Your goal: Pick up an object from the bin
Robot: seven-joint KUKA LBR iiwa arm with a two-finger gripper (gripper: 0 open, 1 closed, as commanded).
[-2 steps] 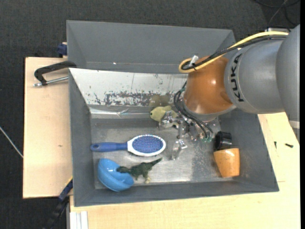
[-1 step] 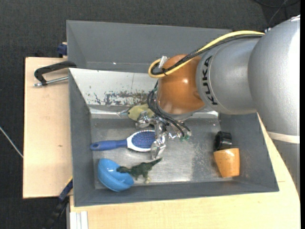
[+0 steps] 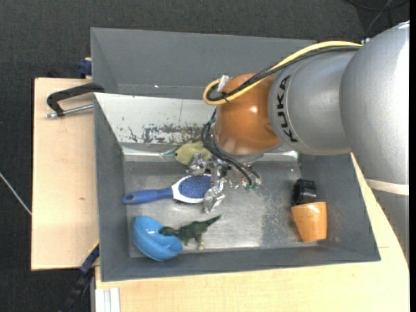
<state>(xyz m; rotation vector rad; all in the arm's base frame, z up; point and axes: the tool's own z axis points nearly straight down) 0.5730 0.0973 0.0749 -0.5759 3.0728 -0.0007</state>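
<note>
I am counting the contents of one grey metal bin (image 3: 107,194) and logging each kind in turn. I am registering one brush (image 3: 170,192) with a blue handle and a white-rimmed head. I am registering one blue bowl-shaped plastic piece (image 3: 153,239). I am registering one dark green toy dinosaur (image 3: 192,231). I am registering one orange cup (image 3: 310,221). I am registering one small black item (image 3: 303,188), kind not identifiable. I am registering one pale yellowish item (image 3: 188,152), partly hidden, kind not identifiable. I am totalling six loose things, with no kind occurring twice.
</note>
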